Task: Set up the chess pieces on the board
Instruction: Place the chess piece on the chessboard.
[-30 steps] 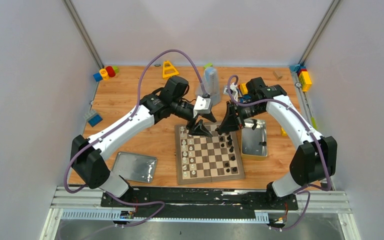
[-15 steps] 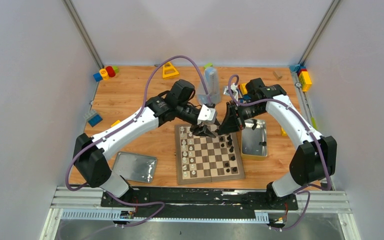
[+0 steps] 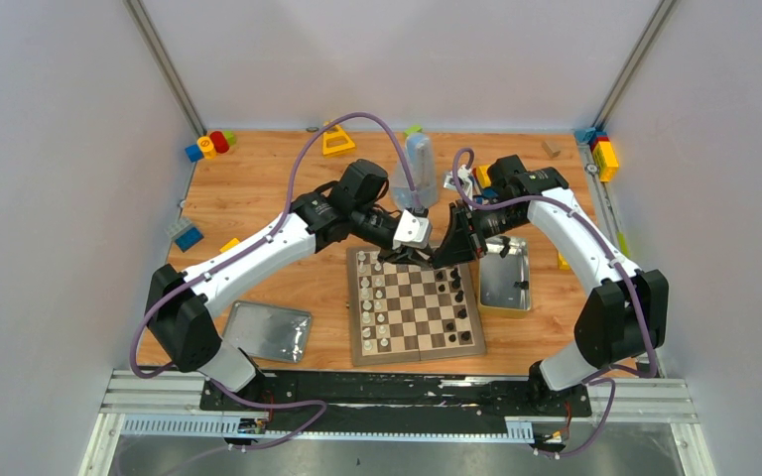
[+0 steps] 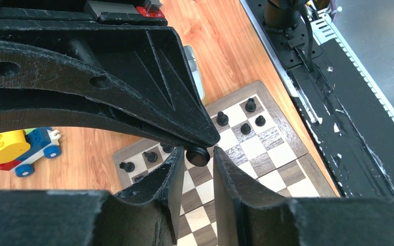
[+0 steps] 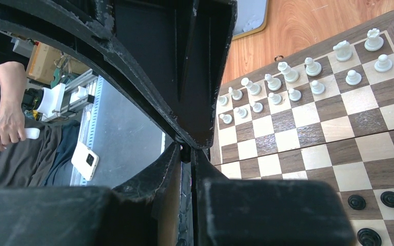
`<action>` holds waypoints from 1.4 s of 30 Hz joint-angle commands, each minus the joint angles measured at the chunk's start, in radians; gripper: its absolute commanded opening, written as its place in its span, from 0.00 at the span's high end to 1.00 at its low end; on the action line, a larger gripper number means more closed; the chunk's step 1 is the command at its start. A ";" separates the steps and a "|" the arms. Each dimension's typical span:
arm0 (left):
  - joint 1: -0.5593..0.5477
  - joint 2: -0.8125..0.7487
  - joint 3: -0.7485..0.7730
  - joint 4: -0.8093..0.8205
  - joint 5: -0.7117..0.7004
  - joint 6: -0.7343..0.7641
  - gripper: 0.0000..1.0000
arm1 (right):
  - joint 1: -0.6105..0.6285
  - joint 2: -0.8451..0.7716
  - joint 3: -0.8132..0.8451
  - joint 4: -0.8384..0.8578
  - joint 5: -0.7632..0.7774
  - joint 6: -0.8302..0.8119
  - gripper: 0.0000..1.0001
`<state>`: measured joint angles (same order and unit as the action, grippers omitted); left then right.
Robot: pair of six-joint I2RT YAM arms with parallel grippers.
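Board [image 3: 415, 309] lying flat on the wooden desk [image 3: 248, 198], near the middle of its front half. White pieces [image 5: 312, 65] fill two files along the board's left side. Black pieces [image 4: 245, 128] stand more sparsely along its right side, with squares still vacant.

Both arms meet above the board's far edge. The right end effector [image 5: 186, 154] is pressed almost together and pinches a single black piece [image 4: 198, 156] at its tips. The left end effector [image 4: 199, 163] is narrowly spread, one finger on either side of that same piece. Whether the pads touch it cannot be told, nor which kind of piece it is; only a round end shows.

The step in hand appears to be a mid-air transfer from right to left. It is likely done well if:
- the left fingers seat squarely on the piece's body, clear of the right tips;
- the right grip gives way only once the left grip is firm;
- both wrists hold steady, since so small a piece could twist or drop onto the set rows below;
- the piece then goes down upright, centred on a vacant black-side square, with neighbours unbrushed.
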<state>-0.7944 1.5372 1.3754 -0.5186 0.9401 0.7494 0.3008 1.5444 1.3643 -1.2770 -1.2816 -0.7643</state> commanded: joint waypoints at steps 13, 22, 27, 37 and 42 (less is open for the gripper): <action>0.009 -0.051 -0.057 0.123 -0.084 -0.194 0.98 | -0.064 0.011 0.162 0.051 0.047 0.129 0.70; 0.121 -0.113 -0.109 0.357 -0.204 -0.676 1.00 | -0.107 -0.109 0.072 0.430 0.061 0.434 0.59; 0.175 -0.103 -0.157 0.523 -0.140 -0.990 1.00 | -0.098 -0.187 -0.043 0.693 0.127 0.606 0.60; 0.197 -0.072 -0.262 0.867 -0.026 -1.281 1.00 | -0.050 -0.210 -0.111 0.905 0.209 0.758 0.59; 0.197 -0.061 -0.281 0.929 -0.020 -1.341 1.00 | -0.033 -0.179 -0.100 0.908 0.185 0.758 0.61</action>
<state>-0.5995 1.4715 1.1000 0.2741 0.8898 -0.4976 0.2550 1.3457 1.2499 -0.4355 -1.0836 -0.0437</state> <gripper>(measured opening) 0.225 0.408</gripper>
